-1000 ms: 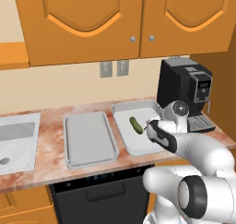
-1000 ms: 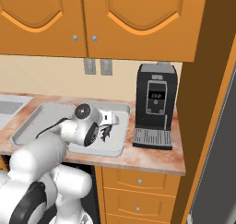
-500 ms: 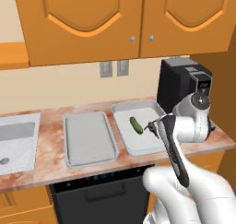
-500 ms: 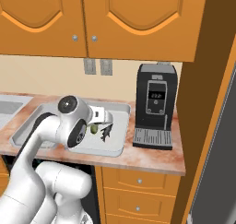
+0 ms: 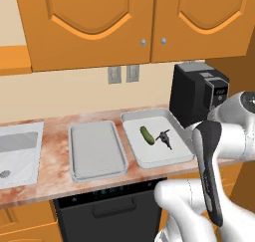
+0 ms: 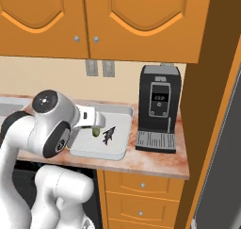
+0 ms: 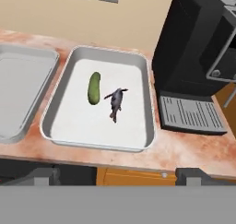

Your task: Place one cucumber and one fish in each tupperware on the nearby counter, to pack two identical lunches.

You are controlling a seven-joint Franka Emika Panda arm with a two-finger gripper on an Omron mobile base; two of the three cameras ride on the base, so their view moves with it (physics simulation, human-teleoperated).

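Landmark: coffee machine (image 7: 198, 48) on counter (image 7: 193, 149). Tupperware (image 7: 143, 103) just beside machine holds cucumber (image 7: 94, 87) and fish (image 7: 115, 103), near each other, apart: one lunch judged packed. Second tupperware (image 5: 95, 149), farther from machine, bare; judged next to fill. Jaws' state: cannot tell.

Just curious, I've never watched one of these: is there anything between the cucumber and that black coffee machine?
Yes. In the hand view a small dark fish lies between the cucumber and the coffee machine, then the tray's right rim and bare counter.
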